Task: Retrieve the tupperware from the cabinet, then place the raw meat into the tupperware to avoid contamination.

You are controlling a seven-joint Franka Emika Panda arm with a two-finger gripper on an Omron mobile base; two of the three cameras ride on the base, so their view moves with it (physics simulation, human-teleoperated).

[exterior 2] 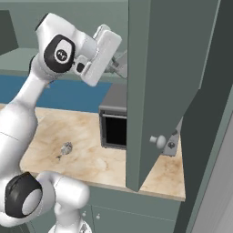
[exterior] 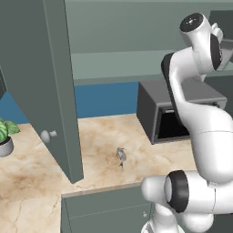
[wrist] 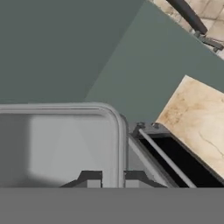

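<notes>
The cabinet (exterior: 50,86) is seen with its doors swung open, at the height of the claw (wrist: 113,178) and around it. The table (exterior: 27,168) lies well below the claw, with the microwave (exterior: 159,113) almost straight beneath it. The tupperware (wrist: 61,144) is pinched at its rim wall between the nearly closed fingers (wrist: 89,177), so retrieval is judged done or nearly so. The meat (exterior: 121,154) is left untouched on the table, far below and aside of the claw; setting the box down and loading the meat remain
</notes>
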